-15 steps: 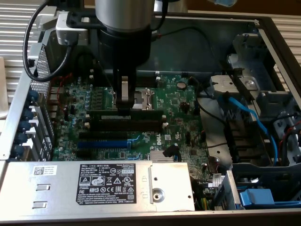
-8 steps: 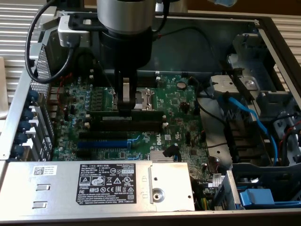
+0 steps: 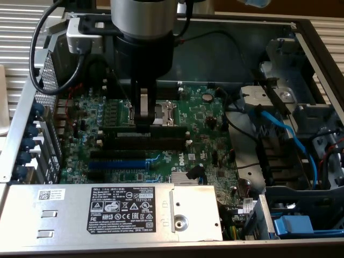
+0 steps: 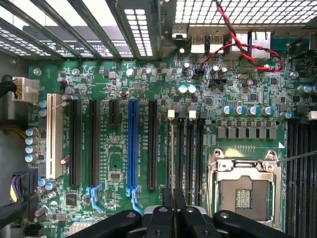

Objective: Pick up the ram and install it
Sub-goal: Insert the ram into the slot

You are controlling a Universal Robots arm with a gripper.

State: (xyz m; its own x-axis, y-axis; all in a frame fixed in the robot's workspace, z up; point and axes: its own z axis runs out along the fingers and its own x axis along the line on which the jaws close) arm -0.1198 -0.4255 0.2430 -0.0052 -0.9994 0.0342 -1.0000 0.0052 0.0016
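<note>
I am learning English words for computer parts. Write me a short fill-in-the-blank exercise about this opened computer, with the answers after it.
1. Among the black expansion slots, one long slot is ___.
2. The CPU socket holds no processor: it is ___.
3. The twisted wires are red and ___.
4. The gripper hangs over the green ___.
Missing words: blue; empty; black; motherboard.

ram, edge-on, upright; gripped over a black memory slot
</note>
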